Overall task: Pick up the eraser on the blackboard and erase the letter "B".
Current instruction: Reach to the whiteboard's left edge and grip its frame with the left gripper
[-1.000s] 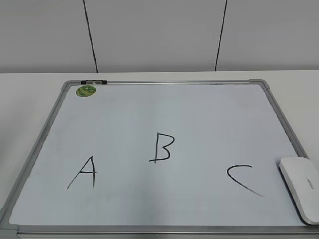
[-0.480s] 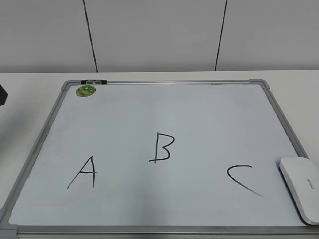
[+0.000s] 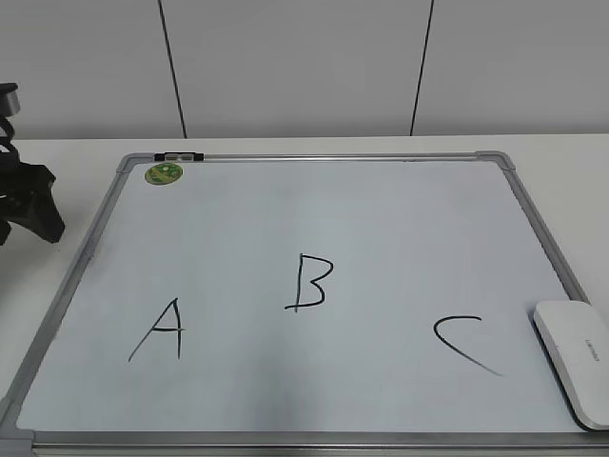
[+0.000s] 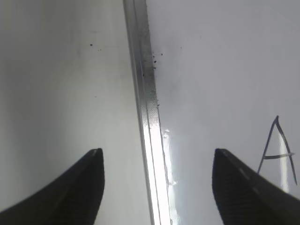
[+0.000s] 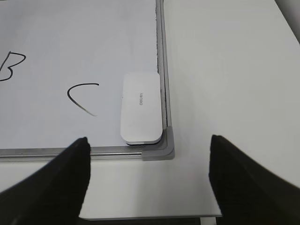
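Exterior view: blackboard (image 3: 314, 205) — a white dry-erase surface in a grey frame — lying flat on the table (image 3: 67, 157); letter "B" (image 3: 310, 282) near centre, "A" (image 3: 160, 330) at 8 o'clock from it, "C" (image 3: 462, 343) at 4 o'clock; green round magnet (image 3: 164, 173) at the board's 11 o'clock corner; eraser (image 3: 576, 360) at the 4 o'clock corner, beside the frame, untouched; left gripper (image 3: 27, 205) off the board's edge at 9 o'clock, well apart from the eraser; right gripper not seen here. Left wrist view: left gripper (image 4: 157, 180) with jaws spread wide and empty, straddling the frame rail, "A" at 4 o'clock. Right wrist view: right gripper (image 5: 149, 176) jaws wide and empty, hovering off the board's near corner; eraser (image 5: 140, 107) at 12 o'clock between the finger lines, long side against the frame, "C" just beside it at 9 o'clock, "B" cut off at the left edge. Risks, as judged: the frame crowding one finger so the grasp slips; the smooth casing twisting out of a shallow pinch; a wide wipe smudging "C" or "A" — both lie near the sweep path.
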Tool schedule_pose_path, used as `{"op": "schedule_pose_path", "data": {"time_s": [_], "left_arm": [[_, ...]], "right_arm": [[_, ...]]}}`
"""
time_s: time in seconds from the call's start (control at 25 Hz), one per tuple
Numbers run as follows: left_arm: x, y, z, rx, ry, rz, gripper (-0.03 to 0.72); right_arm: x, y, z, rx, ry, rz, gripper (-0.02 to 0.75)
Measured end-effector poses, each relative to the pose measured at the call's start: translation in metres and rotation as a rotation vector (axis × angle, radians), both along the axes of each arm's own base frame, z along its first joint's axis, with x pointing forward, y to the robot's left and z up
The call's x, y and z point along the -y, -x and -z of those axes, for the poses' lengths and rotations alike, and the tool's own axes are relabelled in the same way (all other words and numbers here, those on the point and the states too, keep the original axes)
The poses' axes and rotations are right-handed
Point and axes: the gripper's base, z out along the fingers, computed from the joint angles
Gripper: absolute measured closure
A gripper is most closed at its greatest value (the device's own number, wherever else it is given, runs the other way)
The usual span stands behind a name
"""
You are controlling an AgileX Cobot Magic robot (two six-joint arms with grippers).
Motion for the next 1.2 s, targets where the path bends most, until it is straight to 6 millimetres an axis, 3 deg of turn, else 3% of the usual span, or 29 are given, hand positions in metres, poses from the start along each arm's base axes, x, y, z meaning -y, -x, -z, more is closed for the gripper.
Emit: {"op": "schedule_pose_path", "data": {"time_s": [0.56,0.92,1.2], "left_arm": [[0.002,-0.048,0.043,-0.104,0.016,0.021,0.25],[-0.006,-0.059,0.071,-0.17,0.024,0.025,0.331],[-0.015,-0.061,0.071,-0.149,0.099,0.03,0.373]], "right_arm": [[0.0,0.0,0.0,0.0,0.0,0.0,0.151],[0.0,0.0,0.0,0.0,0.0,0.0,0.151],[0.0,0.0,0.0,0.0,0.0,0.0,0.151]]}}
